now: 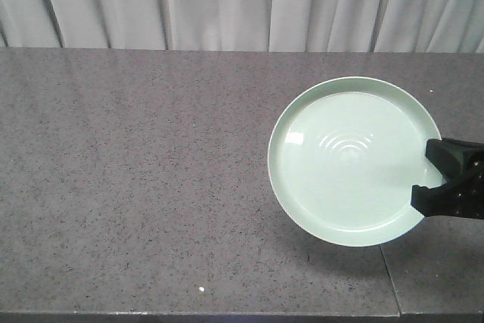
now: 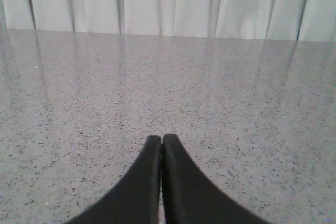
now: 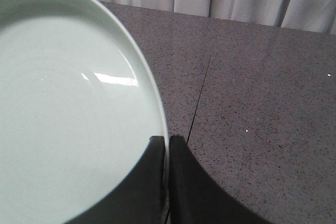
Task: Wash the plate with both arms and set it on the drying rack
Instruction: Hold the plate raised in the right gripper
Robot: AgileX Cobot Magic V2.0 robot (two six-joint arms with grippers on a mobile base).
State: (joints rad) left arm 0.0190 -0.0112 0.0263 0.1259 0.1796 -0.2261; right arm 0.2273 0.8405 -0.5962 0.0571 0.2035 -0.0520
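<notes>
- The plate (image 1: 352, 160) is at the right end of the table (image 1: 151, 187). It is held by its right rim, with its hollow face turned up towards the front camera. A soft shadow under its lower left edge suggests it is lifted clear of the surface rather than lying on it.
- The right fingers (image 1: 457, 158) are clamped on that rim. In the right wrist view, one finger lies over the inner face and the other behind the edge, with only the thickness of the plate between them.
- The left fingers (image 2: 178, 182) are pressed together with nothing between them. They point out over bare speckled stone, and the front view does not show them at all.
- Judged from this, the step in hand is carrying the plate, gripped by one arm, before any two-armed washing has begun.
- The next move calls for the left arm to come across to the plate's free left side, and its fingers must part if they are to take the rim.
- A single edge grip on glossy ware could slip or let the plate swing, so the right wrist should hold its angle.
- No drying rack, sink or tap shows in any view. Only a pale curtain (image 1: 227, 5) is visible behind the table.
</notes>
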